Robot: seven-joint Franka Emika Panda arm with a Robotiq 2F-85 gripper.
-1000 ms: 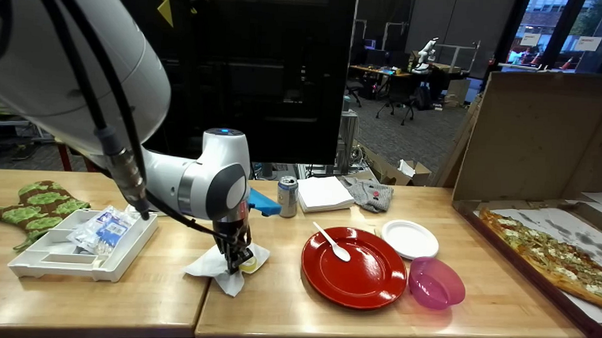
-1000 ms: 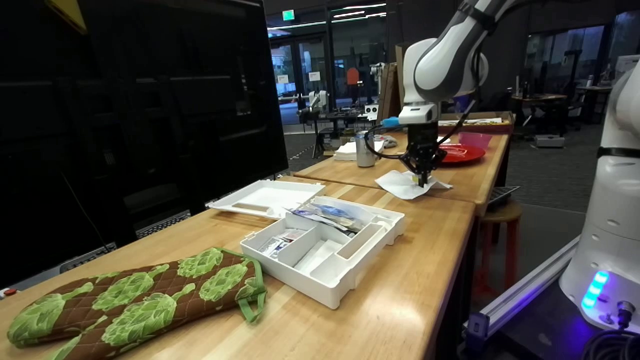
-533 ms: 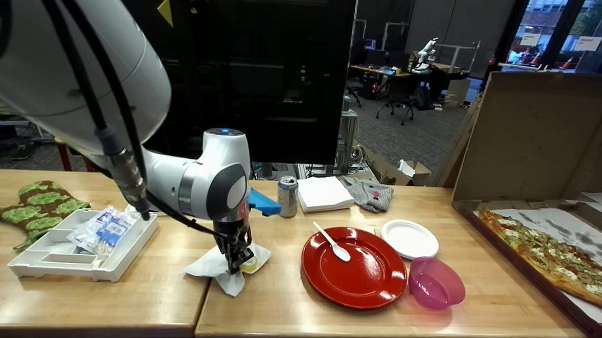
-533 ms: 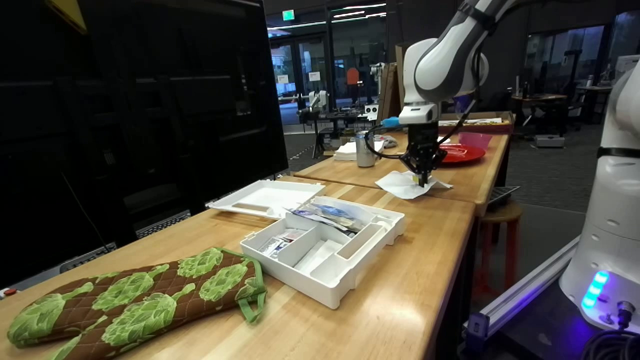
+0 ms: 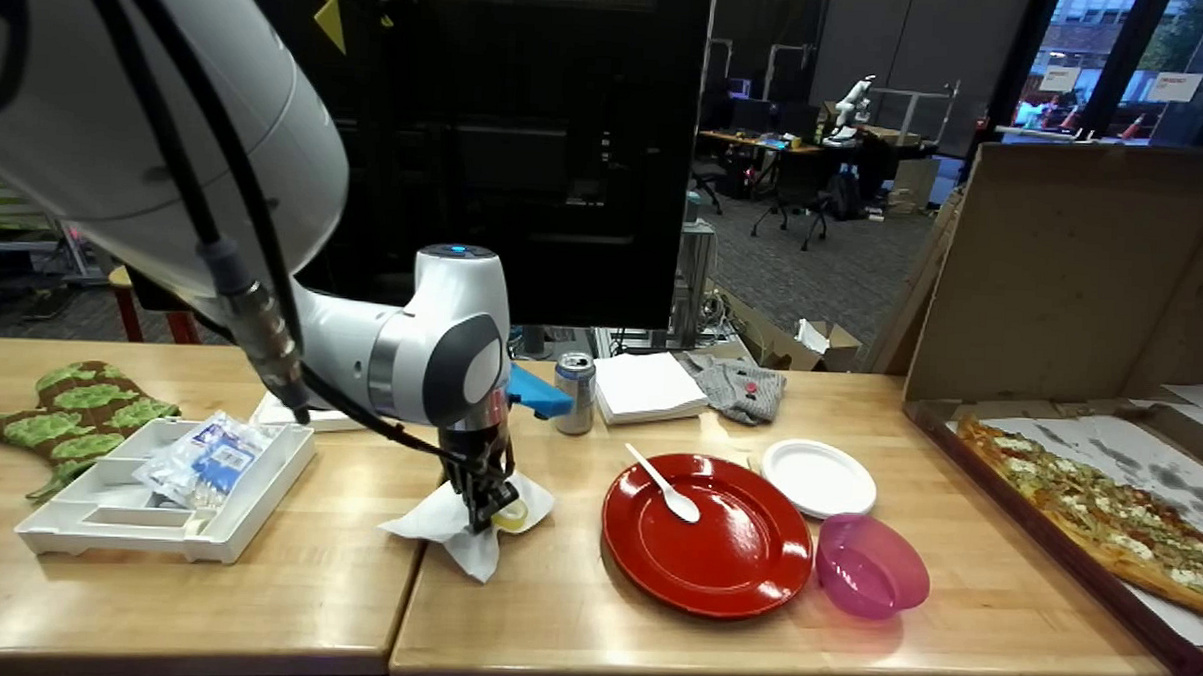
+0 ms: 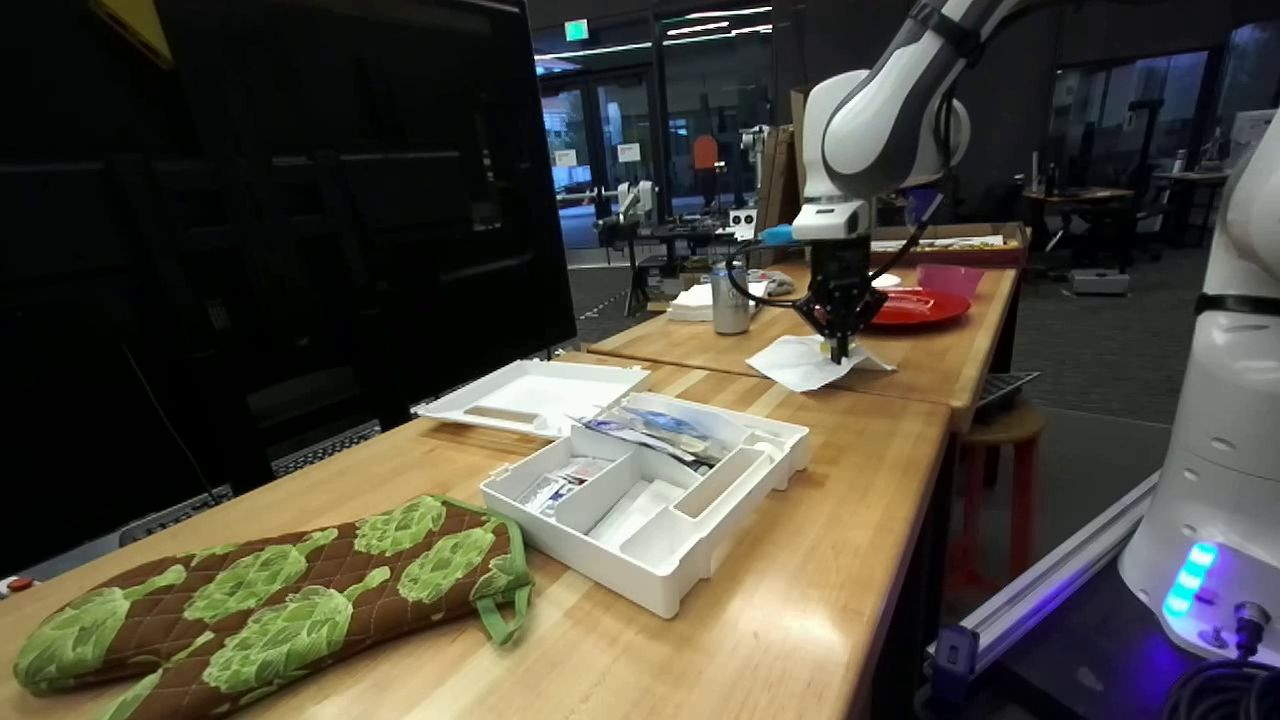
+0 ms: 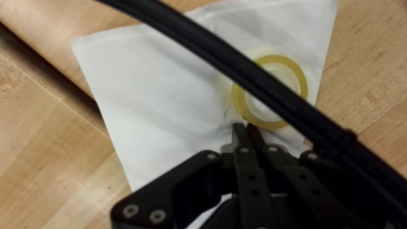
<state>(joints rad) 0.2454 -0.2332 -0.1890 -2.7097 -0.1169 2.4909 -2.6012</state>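
One gripper (image 7: pixel 245 127), low at the tabletop (image 5: pixel 551 626), pointing down, jaws brought fully together. Between the tips, a thin pinch of white napkin (image 7: pixel 152 95); creases run out from that spot in the wrist view. Napkin spread on the wood, corners poking out around the gripper, covering part of the seam (image 7: pixel 47 68) where two tops meet. On the napkin, just beside the tips: a yellow ring (image 7: pixel 278 59), pale in the middle, lying flat. Black cable (image 7: pixel 222 59) cuts across it in the wrist view, so part of its centre is hidden.

Nearby, in an exterior view: red plate (image 5: pixel 723 572), white spoon (image 5: pixel 662 480) laid over its rim, scoop end inside. Pink bowl (image 5: pixel 872 568) just beside the plate; white paper plate (image 5: pixel 819 478) behind them. Silver can (image 5: pixel 575 392) upright farther back, next to a white paper stack (image 5: pixel 650 388); grey knit cloth (image 5: pixel 745 388) beside that. Pizza box (image 5: pixel 1054 274) at the far end, lid raised, pizza (image 5: pixel 1106 516) inside.

Toward the opposite end: white compartment tray (image 6: pixel 600 570) holding packets (image 6: pixel 565 485), shallow white lid (image 6: pixel 570 385) lying alongside. Oven mitt (image 6: pixel 270 600), brown with green leaves, near the tray's corner.
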